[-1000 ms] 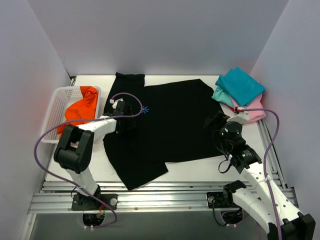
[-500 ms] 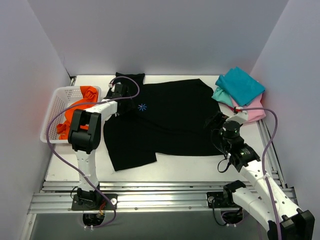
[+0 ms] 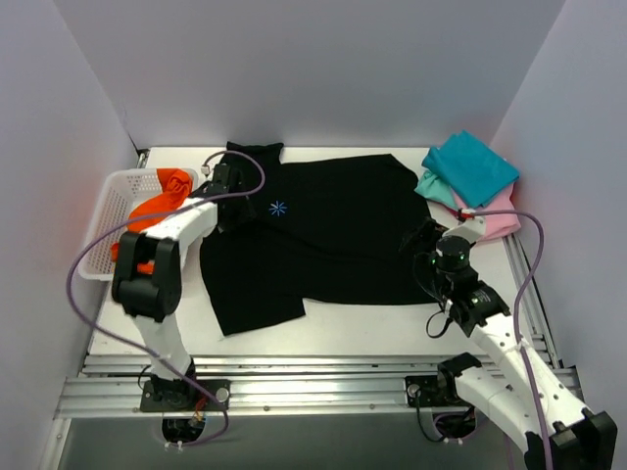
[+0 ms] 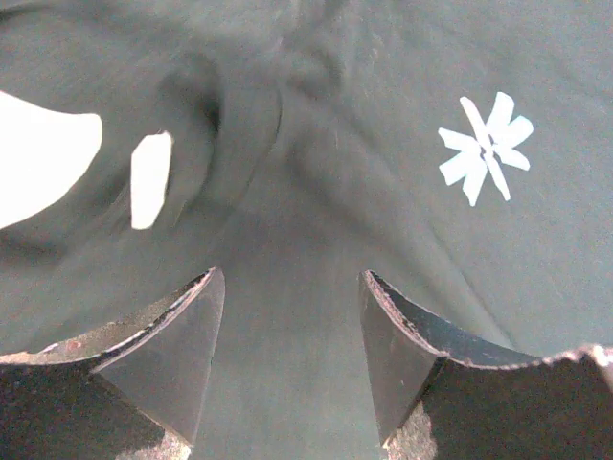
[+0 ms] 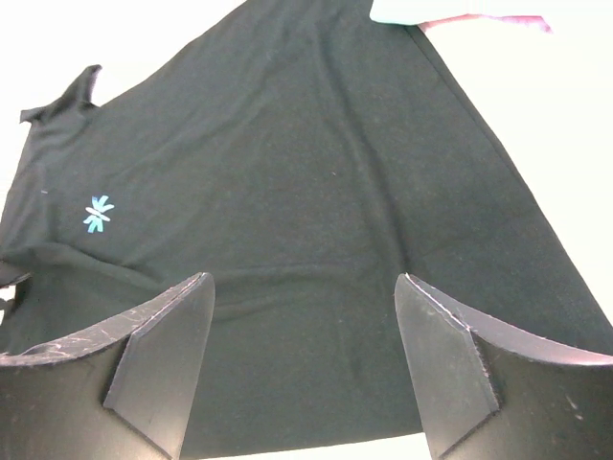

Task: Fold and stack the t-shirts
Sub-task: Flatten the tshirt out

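Black cloth fills the middle of the white table (image 3: 382,328): the big black t-shirt (image 3: 333,235) lies spread out, with one bottom corner hanging toward the near edge. On its chest sits a small light-blue star mark (image 4: 487,149) made of short strokes. The left gripper (image 4: 292,278) is at the far left part of the shirt, just beside the star mark, and its two fingers are spread apart over bunched-up folds. They grip nothing that we can see. The right gripper (image 5: 305,280) hangs over the right edge of the shirt with its fingers wide apart too. To the left stands a white mesh basket (image 3: 103,220) with an orange t-shirt (image 3: 162,201) in it. The left arm and its purple cable (image 3: 83,284) cross in front, so we only see part of both. In the far right corner a teal t-shirt (image 3: 472,166) lies folded on a pink t-shirt (image 3: 498,223) — most of the pink one is covered. From the left wrist, white bits of table peek through gaps in the folds, and the cloth there is blurry.
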Controlling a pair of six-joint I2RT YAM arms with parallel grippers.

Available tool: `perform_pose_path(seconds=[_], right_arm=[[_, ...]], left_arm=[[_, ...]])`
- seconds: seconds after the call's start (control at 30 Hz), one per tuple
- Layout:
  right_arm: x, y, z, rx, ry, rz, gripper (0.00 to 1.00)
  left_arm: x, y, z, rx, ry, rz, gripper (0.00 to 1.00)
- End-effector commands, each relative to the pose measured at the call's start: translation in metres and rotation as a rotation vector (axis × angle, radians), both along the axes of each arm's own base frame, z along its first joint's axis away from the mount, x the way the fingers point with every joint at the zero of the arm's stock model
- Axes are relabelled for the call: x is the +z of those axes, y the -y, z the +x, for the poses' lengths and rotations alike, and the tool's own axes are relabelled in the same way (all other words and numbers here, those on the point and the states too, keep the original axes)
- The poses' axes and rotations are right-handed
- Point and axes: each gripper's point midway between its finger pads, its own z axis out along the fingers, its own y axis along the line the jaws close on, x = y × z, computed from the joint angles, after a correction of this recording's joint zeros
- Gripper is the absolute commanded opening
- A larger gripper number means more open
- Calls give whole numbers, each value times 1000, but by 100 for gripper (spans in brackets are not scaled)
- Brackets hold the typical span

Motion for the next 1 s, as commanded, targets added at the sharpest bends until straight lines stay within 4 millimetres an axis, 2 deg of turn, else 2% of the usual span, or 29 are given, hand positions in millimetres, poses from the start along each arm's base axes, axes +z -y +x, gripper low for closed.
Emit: perform_pose_path(seconds=[0.0, 0.07, 0.1, 0.13, 0.17, 0.2, 0.23, 0.27, 0.3, 0.33, 0.37, 0.43, 0.47, 0.57, 0.6, 0.67, 0.7, 0.83, 0.97], right_arm=[[37, 2, -1, -12, 92, 20, 72], [50, 3, -4, -16, 114, 30, 72], [50, 4, -9, -17, 99, 28, 72], [52, 6, -13, -18, 95, 29, 72], [54, 6, -15, -17, 93, 28, 72], [61, 4, -17, -4, 99, 34, 72], [54, 3, -19, 7, 58, 18, 72], [51, 1, -20, 21, 35, 6, 72], [53, -4, -21, 49, 16, 7, 72], [39, -7, -22, 64, -47, -9, 72], [36, -10, -24, 80, -64, -5, 72], [26, -16, -31, 115, -77, 10, 72], [23, -17, -34, 117, -75, 22, 72], [16, -18, -45, 125, -70, 46, 72], [17, -19, -47, 130, -65, 55, 72], [17, -22, -49, 138, -68, 68, 72], [17, -23, -50, 142, -69, 73, 72], [12, -24, -50, 142, -82, 64, 72], [6, -28, -47, 149, -92, 60, 72]], left_arm=[[116, -8, -22, 31, 222, 32, 67], [136, -6, -47, 27, 245, 62, 67], [167, -11, -60, 48, 314, 67, 68], [179, -9, -70, 50, 334, 57, 68], [180, -5, -86, 31, 319, 61, 68], [201, -4, -103, 28, 366, 34, 68], [205, -3, -114, 42, 374, 10, 68], [190, 9, -134, 1, 338, 8, 68], [196, 12, -151, -9, 361, -22, 68], [190, 16, -162, 8, 353, -48, 69], [161, 24, -183, -32, 291, -32, 69], [144, 26, -206, -14, 258, -71, 68], [118, 29, -225, -46, 215, -60, 68], [85, 28, -252, -24, 149, -75, 66], [63, 25, -266, -41, 108, -50, 66], [49, 17, -279, -12, 79, -52, 65], [34, 11, -288, -10, 51, -30, 65], [9, -8, -305, 32, 8, 0, 64], [7, -10, -304, 48, 22, -4, 63]])
